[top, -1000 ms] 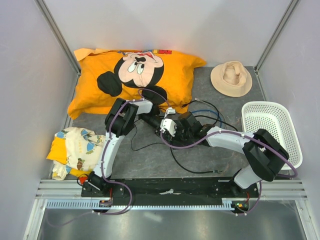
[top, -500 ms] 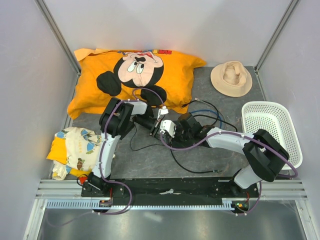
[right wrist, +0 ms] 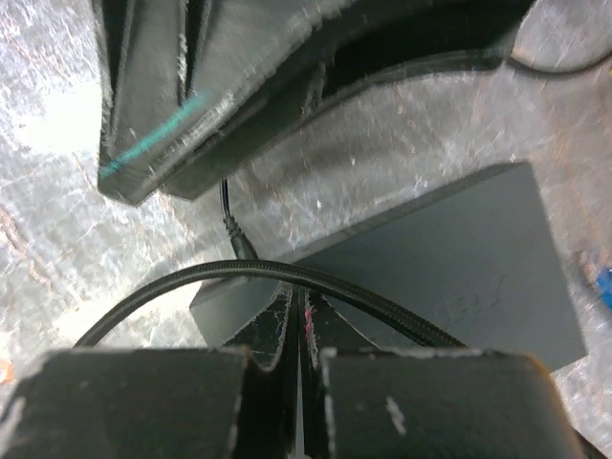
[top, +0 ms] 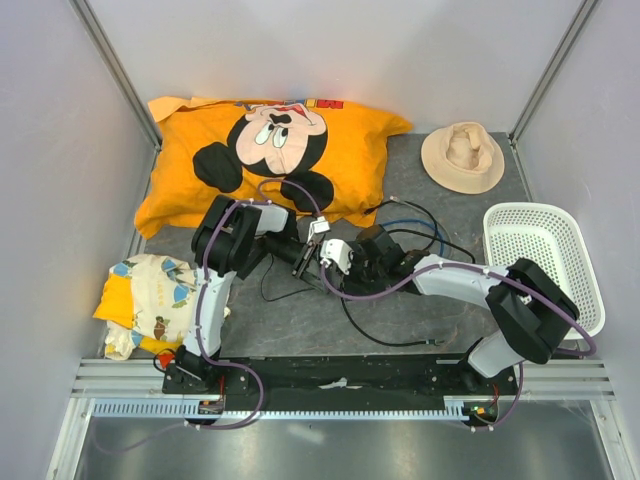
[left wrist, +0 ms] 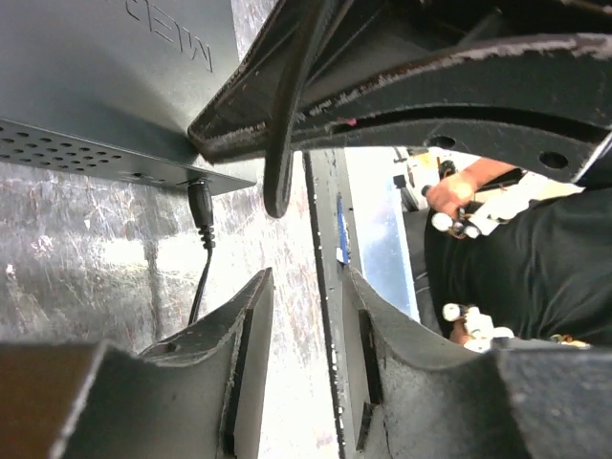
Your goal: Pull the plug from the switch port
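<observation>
Switch [right wrist: 430, 258] lies flat on the grey table [top: 300, 320] mid-workspace, under both wrists. A black plug [left wrist: 201, 206] sits in its perforated edge (thin cable trailing away). Left gripper [left wrist: 306, 287]: fingers apart, beside the switch. Right gripper [right wrist: 296, 320]: fingers pressed together over the switch's corner.
</observation>
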Controlling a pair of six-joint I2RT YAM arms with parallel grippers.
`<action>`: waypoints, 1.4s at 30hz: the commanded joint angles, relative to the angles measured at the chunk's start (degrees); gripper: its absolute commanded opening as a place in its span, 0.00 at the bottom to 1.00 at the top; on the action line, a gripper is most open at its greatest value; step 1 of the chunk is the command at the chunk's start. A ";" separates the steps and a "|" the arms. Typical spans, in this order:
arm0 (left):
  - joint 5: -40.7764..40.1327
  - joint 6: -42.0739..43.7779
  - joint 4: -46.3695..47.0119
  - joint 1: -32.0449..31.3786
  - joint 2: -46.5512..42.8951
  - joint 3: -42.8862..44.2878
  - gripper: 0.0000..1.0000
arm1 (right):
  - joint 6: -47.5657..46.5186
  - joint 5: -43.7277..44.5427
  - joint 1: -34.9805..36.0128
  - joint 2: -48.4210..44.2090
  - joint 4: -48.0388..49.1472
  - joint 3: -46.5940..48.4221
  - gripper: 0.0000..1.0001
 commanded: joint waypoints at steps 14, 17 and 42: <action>5.12 -13.33 -12.29 -4.75 -1.47 21.34 0.40 | 20.61 -10.33 -13.83 -9.06 -31.43 33.50 0.22; -2.25 -37.48 9.12 -5.55 -7.08 24.09 0.40 | 24.59 -5.78 -17.87 -8.01 -30.29 35.61 0.26; -50.27 -19.17 67.17 -15.39 -45.61 -32.53 0.45 | 6.66 -15.51 -19.46 0.78 -29.23 15.67 0.49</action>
